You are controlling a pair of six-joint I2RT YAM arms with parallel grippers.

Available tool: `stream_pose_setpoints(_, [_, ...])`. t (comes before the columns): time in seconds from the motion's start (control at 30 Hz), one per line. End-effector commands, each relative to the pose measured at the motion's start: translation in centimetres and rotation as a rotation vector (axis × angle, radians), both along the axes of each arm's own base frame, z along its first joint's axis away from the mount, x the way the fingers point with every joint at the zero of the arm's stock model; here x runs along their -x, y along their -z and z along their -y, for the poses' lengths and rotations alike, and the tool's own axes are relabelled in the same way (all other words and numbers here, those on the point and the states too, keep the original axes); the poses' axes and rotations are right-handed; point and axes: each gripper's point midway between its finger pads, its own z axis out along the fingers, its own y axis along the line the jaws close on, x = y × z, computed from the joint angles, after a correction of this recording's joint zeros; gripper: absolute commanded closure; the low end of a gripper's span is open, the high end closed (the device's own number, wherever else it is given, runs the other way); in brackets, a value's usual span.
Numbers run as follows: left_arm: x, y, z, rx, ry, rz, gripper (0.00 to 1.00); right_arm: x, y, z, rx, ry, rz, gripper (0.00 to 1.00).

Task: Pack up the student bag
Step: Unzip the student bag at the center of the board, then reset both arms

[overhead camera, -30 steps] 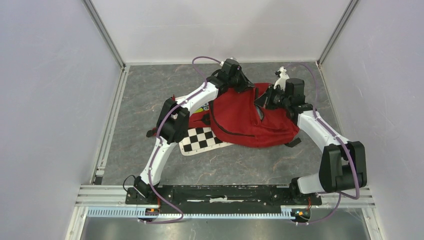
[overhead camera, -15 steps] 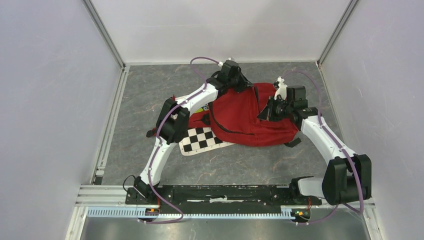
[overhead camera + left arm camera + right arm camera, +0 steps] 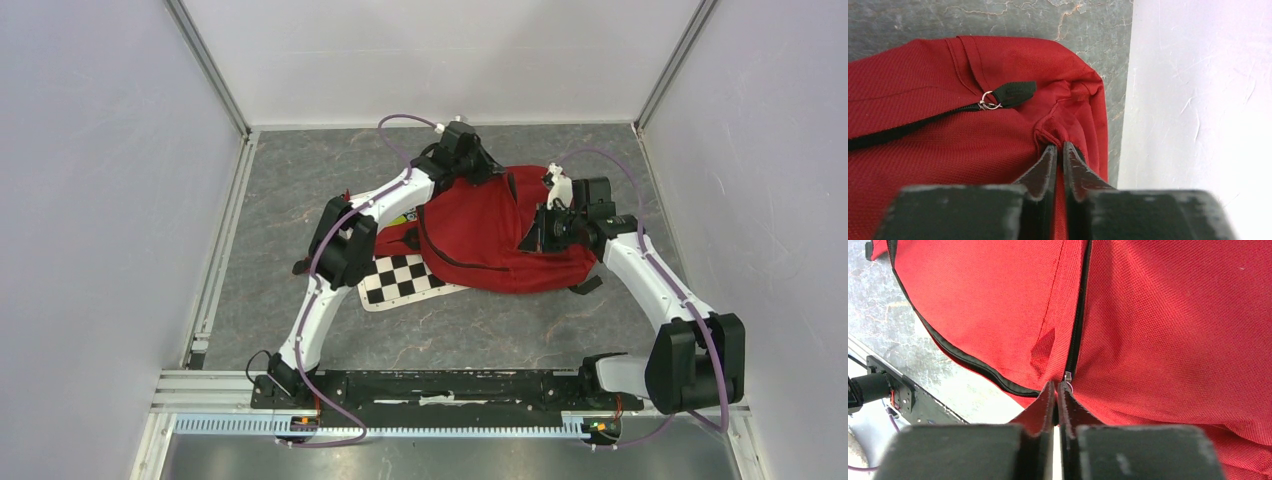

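Note:
The student bag (image 3: pixel 478 238) is a large red backpack lying in the middle of the table. My left gripper (image 3: pixel 492 173) is at its far edge, shut on a pinched fold of red fabric (image 3: pixel 1050 127) at the bag's corner (image 3: pixel 1059 146). A black zipper tab (image 3: pixel 1015 92) on a metal ring lies just left of that fold. My right gripper (image 3: pixel 530 238) is over the bag's right side. Its jaws (image 3: pixel 1057 384) are shut at the end of a black zipper line (image 3: pixel 1078 315), right at the metal slider (image 3: pixel 1067 376), with the pull pinched between them.
A black-and-white checkered board (image 3: pixel 400 278) sticks out from under the bag's near left side. White walls enclose the table on three sides; the back wall (image 3: pixel 1198 100) is close to the left gripper. The arms' base rail (image 3: pixel 440 385) runs along the near edge.
My right gripper has moved toward the near side along the bag's zipper, and its elbow has swung to the right. The left gripper has held its grip on the corner.

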Motion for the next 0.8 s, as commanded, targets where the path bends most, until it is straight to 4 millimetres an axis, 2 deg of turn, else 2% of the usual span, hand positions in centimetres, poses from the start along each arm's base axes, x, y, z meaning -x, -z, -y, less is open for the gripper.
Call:
stream_pose_setpoints(0.0, [-3.5,-8.5,-3.2,0.04,-0.104,0.239,0.69,0.1,-1.4,0.4,0.043,-0.021,0.027,0.86])
stream_pose_setpoints(0.07, [-2.8,-9.2,-3.5,0.023,-0.079,0.266,0.33,-1.1,-2.6,0.8,0.069,-0.01,0.09,0.62])
stream_pose_setpoints(0.13, [-2.1,-9.9,-4.1,-0.007,-0.061,0.3,0.12,-2.1,-3.8,1.1,0.086,0.0,0.142,0.42])
stream_pose_setpoints(0.17, [-1.7,-10.1,-4.5,-0.025,-0.051,0.318,0.03,-2.6,-4.4,1.1,0.093,0.002,0.168,0.27])
stream_pose_setpoints(0.2, [-1.1,-10.6,-4.9,-0.039,-0.041,0.335,0.01,-3.1,-4.9,1.3,0.104,0.008,0.195,0.21])
stream_pose_setpoints(0.23, [-0.5,-10.7,-5.3,-0.062,-0.026,0.352,0.0,-3.5,-5.4,1.6,0.117,0.018,0.218,0.2])
stream_pose_setpoints(0.33, [1.2,-12.9,-7.1,-0.122,-0.001,0.43,0.0,-4.8,-7.0,2.6,0.169,0.046,0.289,0.15])
stream_pose_setpoints(0.37, [2.8,-13.2,-9.7,-0.204,-0.009,0.462,0.0,-5.8,-8.0,4.2,0.217,0.079,0.332,0.13])
stream_pose_setpoints(0.4, [3.5,-13.9,-10.9,-0.215,-0.017,0.472,0.0,-6.1,-8.3,4.9,0.236,0.091,0.347,0.12])
stream_pose_setpoints(0.5, [5.1,-13.4,-15.8,-0.269,-0.093,0.443,0.0,-6.7,-9.5,7.8,0.295,0.155,0.391,0.1])
stream_pose_setpoints(0.63, [8.5,-12.7,-23.4,-0.341,-0.23,0.402,0.0,-7.0,-11.7,12.1,0.345,0.285,0.466,0.08])
stream_pose_setpoints(0.77, [12.7,-11.4,-31.3,-0.452,-0.398,0.344,0.0,-6.4,-14.3,15.5,0.441,0.392,0.571,0.08])
